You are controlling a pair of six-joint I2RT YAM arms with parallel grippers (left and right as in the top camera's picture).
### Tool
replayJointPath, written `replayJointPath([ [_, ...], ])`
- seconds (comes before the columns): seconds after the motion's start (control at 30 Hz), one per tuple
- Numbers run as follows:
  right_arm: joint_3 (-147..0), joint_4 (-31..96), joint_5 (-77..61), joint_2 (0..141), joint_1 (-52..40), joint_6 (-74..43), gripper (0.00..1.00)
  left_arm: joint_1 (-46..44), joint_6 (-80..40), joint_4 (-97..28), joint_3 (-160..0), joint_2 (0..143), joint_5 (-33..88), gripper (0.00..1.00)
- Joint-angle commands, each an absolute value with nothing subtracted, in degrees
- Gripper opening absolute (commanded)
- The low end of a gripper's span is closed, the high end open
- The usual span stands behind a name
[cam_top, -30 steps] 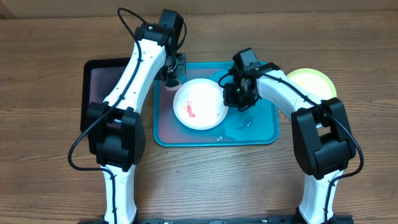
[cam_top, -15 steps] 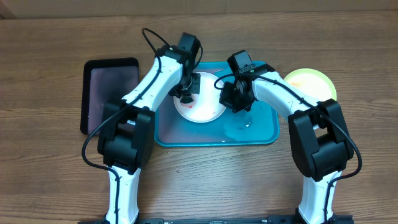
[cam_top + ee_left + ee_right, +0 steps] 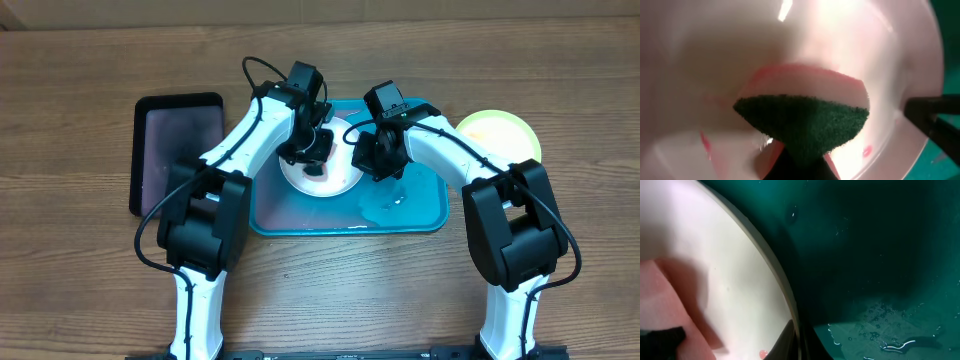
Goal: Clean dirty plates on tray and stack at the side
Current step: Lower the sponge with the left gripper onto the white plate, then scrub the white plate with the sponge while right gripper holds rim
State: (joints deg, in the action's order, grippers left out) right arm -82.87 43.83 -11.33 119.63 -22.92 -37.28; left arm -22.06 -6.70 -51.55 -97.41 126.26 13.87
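Tray [image 3: 275, 212] fills the centre of the overhead frame with a puddle [image 3: 386, 204] toward its lower right. That wet floor is my first worry. I judge the white plate [image 3: 335, 178], which rests in the tray just left of centre, could skate or tip if I scrub hard against a single hold on its right rim. A pinch that shallow could also slip off, and then the plate would ride up under the scrubbing or knock into the tray wall. The yellow-green plate [image 3: 500, 132] sits on the table [image 3: 80, 280] at upper right, off the tray; the light blue one I cannot find in any view. As for tools, my right gripper [image 3: 376, 160] is nearly closed, its fingers straddling the white plate's edge at the bottom of the right wrist view, and as far as I can tell it is gripping it. My left gripper [image 3: 314, 158] is clamped on the sponge [image 3: 805, 122], whose soft pink face is toward the plate's inside. Smallest, the red smears [image 3: 705, 142] at lower left and lower right of the left wrist view lie outside the sponge's footprint, so a short stroke would miss them.
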Motion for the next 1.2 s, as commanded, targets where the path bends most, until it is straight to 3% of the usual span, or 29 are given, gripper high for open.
replayJointPath([
  [0.0, -81.6, 43.8, -8.4, 119.9, -23.2, -37.5, 0.04, -22.1, -12.3, -48.9, -96.9, 126.0, 7.0, 0.04],
  [0.2, -81.6, 43.8, -8.4, 119.9, -23.2, -37.5, 0.04, -22.1, -22.5, -46.3, -96.8, 126.2, -11.9, 0.04],
  [0.33, -81.6, 43.8, -8.4, 119.9, -23.2, -37.3, 0.04, -22.2, -22.7, -47.4, -96.3, 126.3, -14.0, 0.04],
  [0.6, -81.6, 43.8, -8.4, 119.9, -23.2, -37.1, 0.04, -23.2, -9.2, -56.4, -95.8, 126.3, 0.8, 0.04],
  [0.7, -81.6, 44.0, -8.6, 119.9, -23.2, -37.1, 0.04, -24.4, 0.6, -55.7, -95.8, 126.3, 14.2, 0.04],
  [0.8, -81.6, 44.4, -8.6, 119.9, -23.4, -37.1, 0.04, -24.9, 1.0, -52.6, -95.8, 126.3, 16.4, 0.04],
  [1.17, -81.6, 45.3, -8.4, 119.9, -24.1, -37.1, 0.04, -24.7, -12.3, -40.9, -95.8, 126.3, -6.7, 0.04],
])
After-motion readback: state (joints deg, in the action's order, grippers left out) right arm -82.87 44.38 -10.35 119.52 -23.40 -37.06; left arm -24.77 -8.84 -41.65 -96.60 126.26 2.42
